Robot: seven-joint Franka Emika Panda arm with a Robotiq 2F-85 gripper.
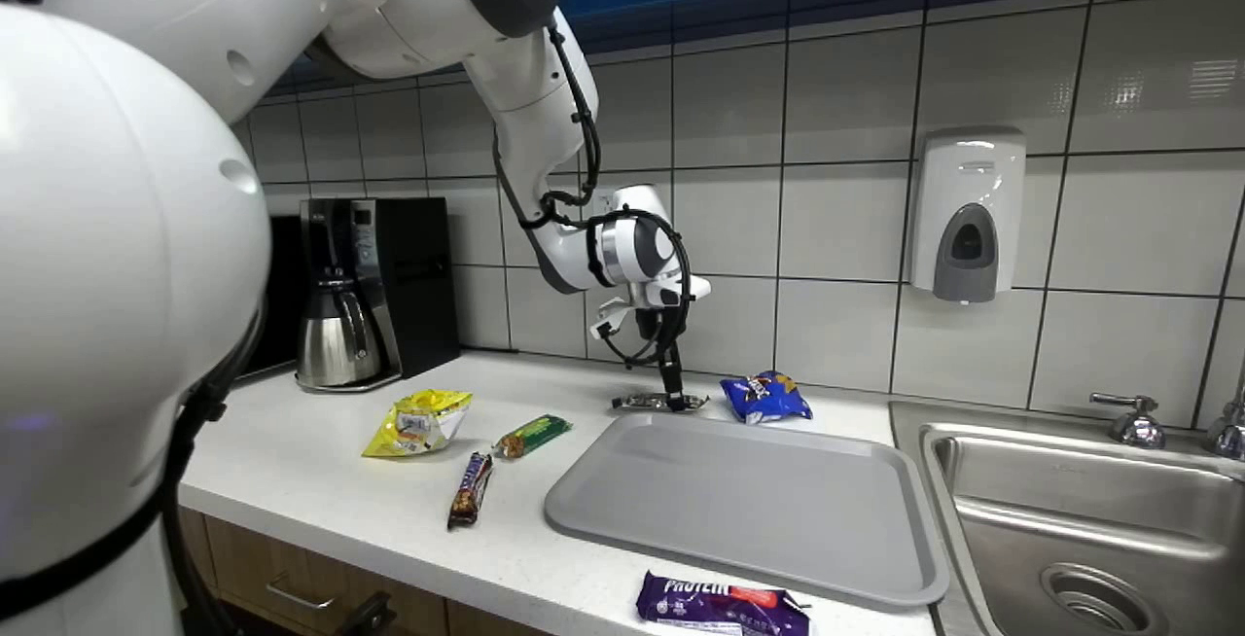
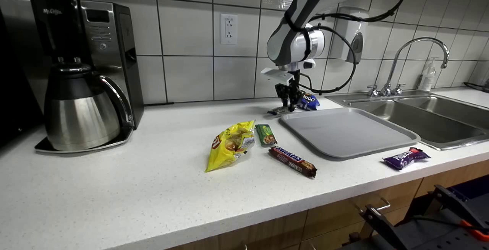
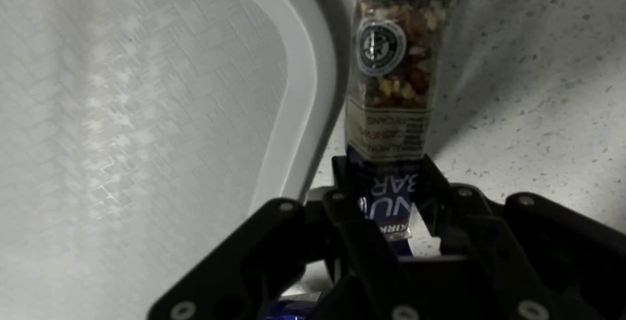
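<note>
The gripper point(image 3: 385, 175) is closed on the nut bar point(image 3: 391, 129), with its black fingers point(image 3: 435, 183) on the two long sides. They hold it closer to the dark blue end than to the end with the clear wrapper point(image 3: 398, 73). The bar is at the back edge of the counter point(image 1: 311, 466), just outside the gray tray point(image 1: 749, 510), by the corner on the wall side and away from the sink point(image 1: 1089, 480). A blue chip bag point(image 1: 765, 397) is near it. I cannot tell if the bar rests on the counter or is just off it. It looks light. The inside is likely hard and bumpy, so it should not bend much, but a big squeeze could crack it. The shiny wrapper may be slippery. The best hold should be around the middle, across the thin way, because the floppy ends could slip out.
</note>
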